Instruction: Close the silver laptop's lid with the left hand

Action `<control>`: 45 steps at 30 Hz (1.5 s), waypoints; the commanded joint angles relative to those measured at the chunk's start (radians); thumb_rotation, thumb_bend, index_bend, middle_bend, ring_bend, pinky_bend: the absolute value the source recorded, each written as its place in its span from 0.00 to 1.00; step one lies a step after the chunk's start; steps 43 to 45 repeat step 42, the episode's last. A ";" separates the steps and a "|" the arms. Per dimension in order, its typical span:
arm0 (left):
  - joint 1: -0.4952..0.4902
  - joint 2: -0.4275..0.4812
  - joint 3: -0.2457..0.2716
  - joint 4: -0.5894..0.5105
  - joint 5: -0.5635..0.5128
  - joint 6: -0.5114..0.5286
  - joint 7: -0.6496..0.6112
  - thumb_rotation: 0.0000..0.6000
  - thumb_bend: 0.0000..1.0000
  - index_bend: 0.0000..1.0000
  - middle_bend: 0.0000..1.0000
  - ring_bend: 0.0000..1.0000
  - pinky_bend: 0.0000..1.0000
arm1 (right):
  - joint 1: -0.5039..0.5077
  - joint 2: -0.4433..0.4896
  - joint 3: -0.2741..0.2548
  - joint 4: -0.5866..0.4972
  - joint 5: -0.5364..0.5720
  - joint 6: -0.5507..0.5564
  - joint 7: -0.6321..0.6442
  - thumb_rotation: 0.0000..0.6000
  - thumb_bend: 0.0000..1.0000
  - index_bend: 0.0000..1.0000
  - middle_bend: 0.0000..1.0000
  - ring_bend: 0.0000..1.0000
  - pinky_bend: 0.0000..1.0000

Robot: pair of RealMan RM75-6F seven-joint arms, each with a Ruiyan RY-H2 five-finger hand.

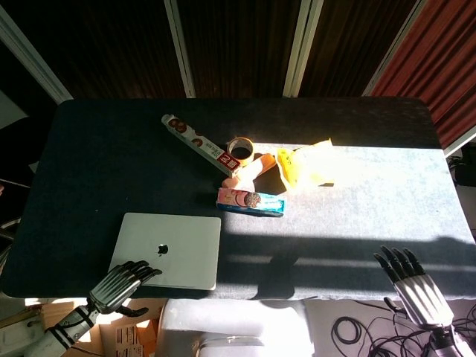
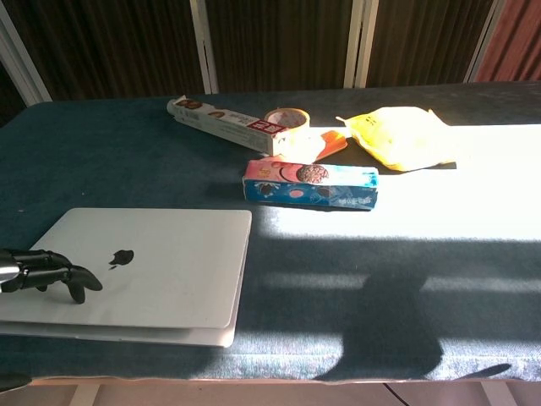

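Observation:
The silver laptop [image 1: 167, 249] lies at the table's front left with its lid almost shut and the logo facing up; the chest view shows the same laptop [image 2: 161, 262] from the front. My left hand [image 1: 119, 286] sits at the laptop's front left corner, holding nothing, its fingertips resting on the lid near the edge. In the chest view the left hand [image 2: 38, 269] comes in from the left edge with bent fingers touching the lid. My right hand [image 1: 413, 286] hangs off the table's front right, fingers spread and empty; the chest view does not show it.
A blue cookie box [image 1: 251, 201] [image 2: 311, 183] lies just beyond the laptop's right rear corner. Behind it are a tape roll [image 1: 239, 149] [image 2: 287, 118], a long printed box [image 1: 197, 145] [image 2: 224, 123] and a yellow bag [image 1: 306, 165] [image 2: 401, 137].

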 commanded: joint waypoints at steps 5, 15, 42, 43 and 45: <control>0.000 -0.036 0.016 0.042 -0.014 -0.057 -0.031 0.65 0.19 0.18 0.27 0.16 0.32 | -0.002 0.001 0.001 0.000 -0.001 0.004 0.001 1.00 0.21 0.00 0.00 0.00 0.00; 0.010 -0.024 0.005 0.022 0.005 -0.009 -0.071 0.65 0.19 0.09 0.14 0.04 0.29 | -0.008 0.003 0.010 -0.004 0.009 0.019 0.004 1.00 0.21 0.00 0.00 0.00 0.00; 0.414 0.138 -0.009 0.042 0.052 0.629 -0.198 1.00 0.16 0.00 0.04 0.00 0.13 | -0.038 -0.006 0.072 -0.111 0.043 0.101 -0.062 1.00 0.21 0.00 0.00 0.00 0.00; 0.414 0.138 -0.009 0.042 0.052 0.629 -0.198 1.00 0.16 0.00 0.04 0.00 0.13 | -0.038 -0.006 0.072 -0.111 0.043 0.101 -0.062 1.00 0.21 0.00 0.00 0.00 0.00; 0.414 0.138 -0.009 0.042 0.052 0.629 -0.198 1.00 0.16 0.00 0.04 0.00 0.13 | -0.038 -0.006 0.072 -0.111 0.043 0.101 -0.062 1.00 0.21 0.00 0.00 0.00 0.00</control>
